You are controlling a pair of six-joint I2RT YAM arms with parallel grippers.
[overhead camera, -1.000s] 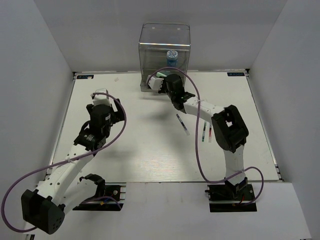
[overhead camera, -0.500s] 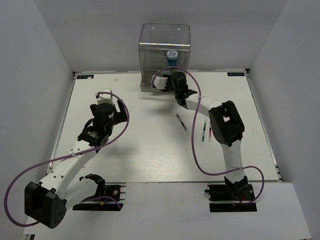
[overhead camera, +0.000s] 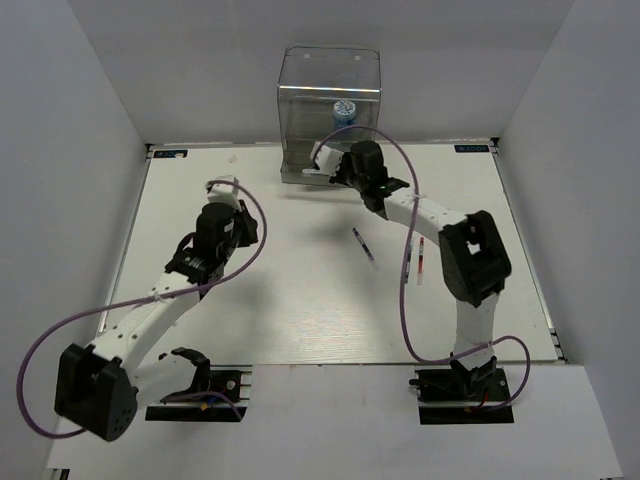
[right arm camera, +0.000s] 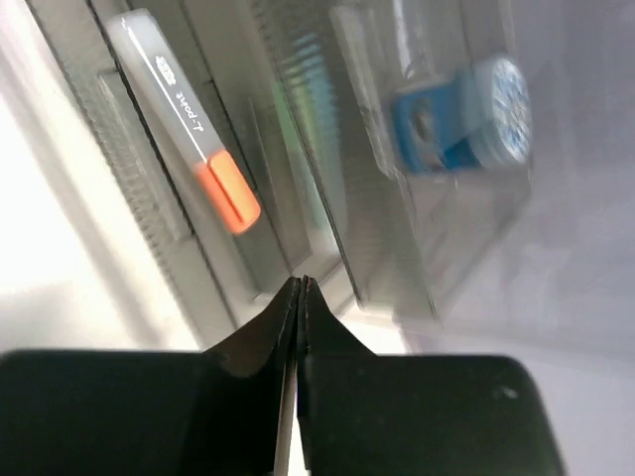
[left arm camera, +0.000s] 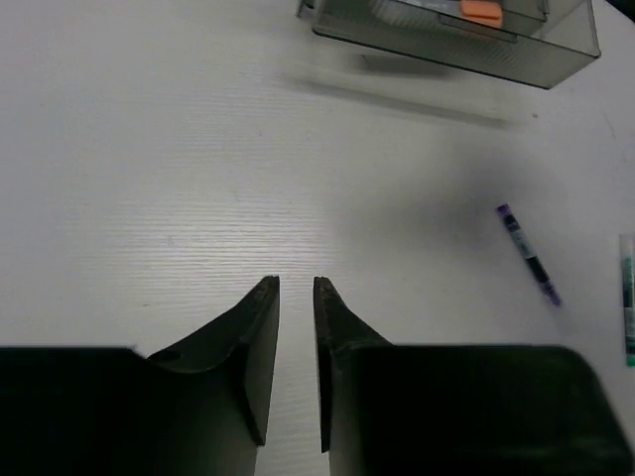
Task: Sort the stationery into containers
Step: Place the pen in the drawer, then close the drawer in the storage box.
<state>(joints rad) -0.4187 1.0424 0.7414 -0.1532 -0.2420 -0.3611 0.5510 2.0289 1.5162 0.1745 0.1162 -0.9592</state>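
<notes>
From above, the right arm's wrist covers the foot of the clear organiser (overhead camera: 330, 75), so the drawers cannot be made out there. The right gripper (right arm camera: 300, 283) is also lost against the organiser's front in that view. The right wrist camera shows its two fingers pressed together with nothing between them, just before an open grey drawer (left arm camera: 446, 50). An orange-capped marker (right arm camera: 189, 139) lies in that drawer. The blue-and-white roll (right arm camera: 466, 119) sits in the see-through top compartment, blurred behind the wall.

The left wrist view cuts off the drawer at its top edge and the green pen (left arm camera: 628, 297) at its right edge. From above, the green pen is mostly hidden behind the right arm's purple cable. The red pen (overhead camera: 421, 262) lies just beside that cable, and the purple pen (overhead camera: 363, 243) lies alone on the table (overhead camera: 280, 290) between the arms.

The left gripper (left arm camera: 296, 288) hangs over bare table, its fingers a narrow gap apart and holding nothing.

A second ago the right gripper sat farther left along the organiser's front, with something white and green at its tip. The left arm has since moved a little toward the middle of the table. The pens and the roll have not moved.
</notes>
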